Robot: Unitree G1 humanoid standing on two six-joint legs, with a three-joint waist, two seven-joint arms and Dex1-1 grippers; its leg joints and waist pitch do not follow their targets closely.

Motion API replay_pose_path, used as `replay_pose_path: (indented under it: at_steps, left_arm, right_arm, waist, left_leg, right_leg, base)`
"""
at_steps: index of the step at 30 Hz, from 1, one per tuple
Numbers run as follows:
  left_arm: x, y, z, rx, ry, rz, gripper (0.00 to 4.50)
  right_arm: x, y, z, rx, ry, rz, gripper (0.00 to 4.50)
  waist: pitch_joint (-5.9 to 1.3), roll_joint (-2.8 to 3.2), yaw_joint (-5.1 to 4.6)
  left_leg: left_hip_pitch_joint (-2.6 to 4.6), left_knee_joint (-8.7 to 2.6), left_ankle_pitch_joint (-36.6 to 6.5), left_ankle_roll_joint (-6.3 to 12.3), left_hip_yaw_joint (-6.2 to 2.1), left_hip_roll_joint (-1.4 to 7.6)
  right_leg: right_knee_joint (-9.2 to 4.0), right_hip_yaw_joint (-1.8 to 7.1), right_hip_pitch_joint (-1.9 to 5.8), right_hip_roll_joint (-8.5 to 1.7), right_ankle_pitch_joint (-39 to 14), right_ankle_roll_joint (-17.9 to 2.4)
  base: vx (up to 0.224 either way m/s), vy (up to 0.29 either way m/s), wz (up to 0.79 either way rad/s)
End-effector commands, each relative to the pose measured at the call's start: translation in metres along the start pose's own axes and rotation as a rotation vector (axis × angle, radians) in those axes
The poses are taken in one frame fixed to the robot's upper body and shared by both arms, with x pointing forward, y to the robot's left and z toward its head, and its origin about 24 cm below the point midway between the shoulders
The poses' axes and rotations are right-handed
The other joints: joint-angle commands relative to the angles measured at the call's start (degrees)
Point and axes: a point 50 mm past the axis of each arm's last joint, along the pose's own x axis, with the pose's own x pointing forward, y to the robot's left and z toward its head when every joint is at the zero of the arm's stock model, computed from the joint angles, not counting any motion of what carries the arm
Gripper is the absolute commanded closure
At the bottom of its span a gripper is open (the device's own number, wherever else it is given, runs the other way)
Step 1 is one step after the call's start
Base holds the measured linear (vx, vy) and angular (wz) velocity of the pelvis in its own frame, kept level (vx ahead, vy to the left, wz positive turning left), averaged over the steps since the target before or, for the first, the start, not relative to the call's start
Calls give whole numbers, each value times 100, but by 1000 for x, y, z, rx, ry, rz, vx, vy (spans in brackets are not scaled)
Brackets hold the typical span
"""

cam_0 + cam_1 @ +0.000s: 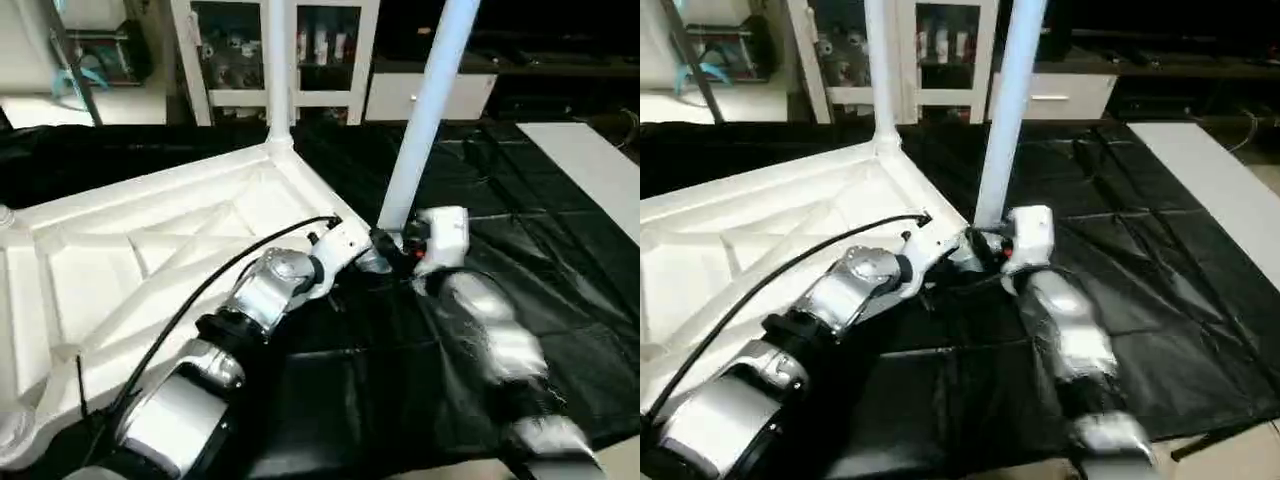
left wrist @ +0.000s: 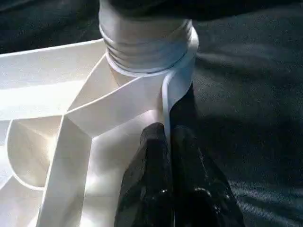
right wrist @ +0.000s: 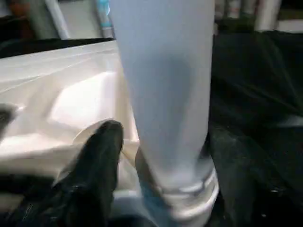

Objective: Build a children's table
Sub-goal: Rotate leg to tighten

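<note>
leg (image 1: 425,110) standing in tabletop (image 1: 120,260) corner socket, axis tilted right | right gripper (image 3: 161,156) straddling its base, grip unconfirmed | left gripper (image 2: 168,179) closed on rim at 9 o'clock

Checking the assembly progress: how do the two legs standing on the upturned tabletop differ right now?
The near leg leans to the right, with the right gripper around its base; the far leg stands straight, untouched. The near leg sits at the tabletop corner whose rim the left gripper pinches; the far leg stands at the far corner. Both are white tubes rising out of the picture.
</note>
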Motion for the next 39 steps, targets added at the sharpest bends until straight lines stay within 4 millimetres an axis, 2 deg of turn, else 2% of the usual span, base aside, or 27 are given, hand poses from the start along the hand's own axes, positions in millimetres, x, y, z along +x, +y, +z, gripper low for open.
replay_pose_path:
  at_steps: [1, 4, 6, 7, 8, 9, 10, 11, 12, 13, 14, 18, 19, 22, 23, 24, 27, 29, 30, 36, 39]
  left_arm:
    - [-4, -6, 8, 95, -73, -88, 450]
    - [-12, -9, -2, 106, -45, -167, 450]
    - [-16, -11, -4, 126, -48, -214, 450]
    - [-18, -12, -5, 140, -53, -243, 450]
    - [-23, -13, -9, 172, -46, -294, 450]
    - [-28, -16, -12, 190, -49, -352, 450]
    - [-32, -17, -14, 193, -47, -388, 450]
    - [-32, -17, -14, 193, -47, -388, 450]
    - [-39, -21, -18, 222, -44, -466, 450]
    - [-43, -23, -20, 233, -38, -504, 450]
    - [-48, -26, -22, 241, -33, -560, 450]
    - [-55, -31, -21, 241, -42, -636, 450]
    - [-57, -33, -20, 247, -41, -654, 450]
    - [-60, -36, -21, 260, -32, -690, 450]
    - [-61, -37, -21, 262, -30, -700, 450]
    - [-62, -37, -21, 263, -28, -707, 450]
    - [-62, -38, -20, 267, -31, -707, 450]
    - [-61, -37, -20, 268, -30, -697, 450]
    - [-61, -37, -20, 268, -27, -691, 450]
    - [-61, -37, -20, 269, -23, -685, 450]
    - [-61, -36, -20, 269, -22, -678, 450]
  right_arm:
    - [-10, -3, 16, -41, -30, 59, 114]
    - [-32, -14, 23, -112, 0, 126, 94]
    - [-41, -15, 25, -138, 21, 179, 71]
    - [-45, -15, 27, -150, 35, 212, 60]
    - [-57, -14, 29, -177, 70, 299, 55]
    - [-67, -13, 30, -196, 104, 370, 52]
    - [-75, -11, 30, -203, 132, 432, 46]
    - [-75, -11, 30, -203, 132, 432, 34]
    - [-87, -8, 27, -215, 195, 547, 20]
    - [-93, -6, 25, -217, 230, 596, 12]
    - [-97, -5, 23, -224, 265, 635, 12]
    - [-98, -4, 18, -243, 297, 663, 4]
    - [-97, -3, 17, -248, 302, 674, 4]
    - [-93, 1, 13, -266, 321, 701, 4]
    - [-92, 2, 11, -282, 342, 719, 4]
    - [-92, 2, 10, -294, 356, 732, 4]
    - [-89, 2, 2, -363, 415, 762, 4]
    - [-86, 2, 0, -381, 432, 772, 4]
    - [-84, 2, -1, -387, 437, 778, 4]
    - [-79, 3, 0, -369, 431, 822, 4]
    - [-76, 4, 2, -362, 405, 843, 40]
  waist:
    - [-316, -76, 32]
    - [-320, -67, 67]
    - [-325, -46, 112]
    - [-329, -28, 95]
    - [-332, -4, 107]
    - [-334, -7, 132]
    - [-319, -15, 127]
    - [-322, -17, 144]
    - [-318, -10, 127]
    - [-316, -9, 162]
    - [-315, 15, 157]
    - [-308, -3, 151]
    - [-308, -20, 156]
    - [-305, -6, 175]
    - [-302, -24, 168]
    - [-305, -11, 180]
    - [-306, -18, 184]
    - [-311, -31, 180]
    - [-321, -33, 169]
    - [-328, -39, 182]
    - [-331, -50, 187]
  left_leg:
    - [141, -457, -1356, 271, -195, 447]
    - [149, -446, -1243, 239, -177, 447]
    - [162, -440, -1119, 287, -168, 467]
    - [137, -437, -1058, 295, -167, 450]
    - [145, -436, -1079, 312, -171, 444]
    - [158, -424, -1045, 367, -174, 473]
    - [134, -436, -1093, 410, -168, 473]
    - [149, -432, -1118, 405, -167, 482]
    - [147, -438, -1217, 382, -162, 473]
    - [170, -433, -1267, 356, -162, 498]
    - [163, -442, -1261, 334, -163, 488]
    - [184, -441, -1348, 209, -146, 490]
    - [196, -446, -1424, 157, -145, 495]
    - [212, -444, -1473, 61, -139, 487]
    - [197, -449, -1452, 57, -137, 479]
    - [211, -444, -1460, 30, -135, 479]
    - [212, -434, -1429, 5, -129, 475]
    - [208, -427, -1406, 7, -130, 472]
    - [180, -416, -1307, 46, -139, 463]
    - [194, -385, -1234, 179, -131, 471]
    - [188, -371, -1229, 197, -127, 469]
  right_leg:
    - [-405, 207, 154, -379, -1449, -1028]
    - [-391, 209, 143, -372, -1394, -1068]
    - [-361, 212, 142, -353, -1081, -1122]
    - [-329, 204, 145, -336, -909, -1189]
    - [-334, 198, 156, -329, -877, -1189]
    - [-311, 209, 172, -345, -681, -1212]
    - [-310, 208, 182, -343, -649, -1257]
    - [-312, 209, 179, -354, -668, -1274]
    - [-321, 206, 165, -350, -773, -1308]
    - [-327, 214, 162, -363, -803, -1312]
    - [-314, 211, 164, -356, -822, -1325]
    - [-302, 216, 131, -352, -836, -1426]
    - [-308, 219, 128, -359, -958, -1410]
    - [-310, 225, 111, -349, -1057, -1365]
    - [-313, 224, 120, -344, -1069, -1345]
    - [-312, 225, 110, -352, -1110, -1324]
    - [-311, 229, 114, -350, -1086, -1315]
    - [-302, 225, 118, -347, -1054, -1328]
    - [-278, 221, 143, -347, -955, -1340]
    - [-256, 221, 140, -345, -846, -1411]
    - [-253, 222, 138, -352, -877, -1434]
  base:
    - [0, 0, 0]
    - [0, 0, 0]
    - [0, 0, 0]
    - [0, 0, 0]
    - [0, 0, 0]
    - [0, 0, 0]
    - [0, 0, 0]
    - [0, 0, 0]
    - [0, 0, 0]
    - [0, 0, 0]
    - [0, 0, 0]
    - [0, 0, 0]
    - [0, 0, 0]
    - [0, 0, 0]
    - [0, 0, 0]
    - [0, 0, 0]
    - [0, 0, 0]
    - [0, 0, 0]
    - [0, 0, 0]
    - [0, 0, 0]
    - [0, 0, 0]
